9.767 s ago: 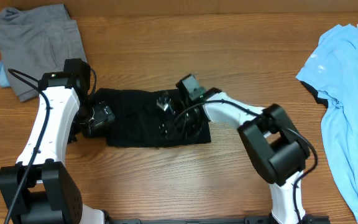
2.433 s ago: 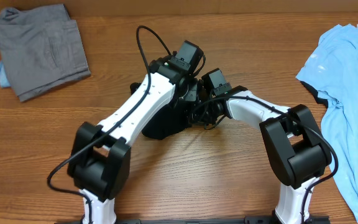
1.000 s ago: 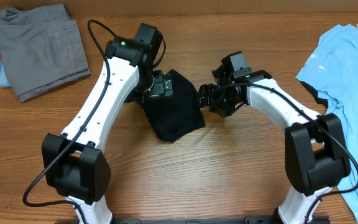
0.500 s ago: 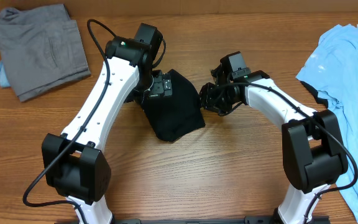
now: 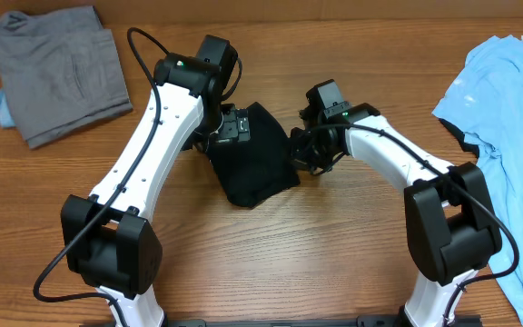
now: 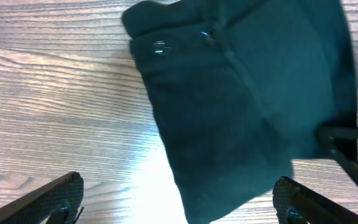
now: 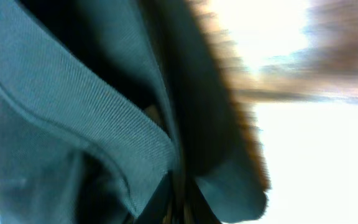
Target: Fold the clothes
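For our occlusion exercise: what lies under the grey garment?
A strip of light blue cloth shows from under the grey garment at its left edge. The rest is covered, so its shape and kind cannot be told.

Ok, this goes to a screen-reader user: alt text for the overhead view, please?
A black shirt, folded into a small bundle, lies on a wooden table between two white robot arms; the right gripper pinches its right edge, the open left gripper hovers over its upper left. A grey garment lies top left, a light blue T-shirt far right.
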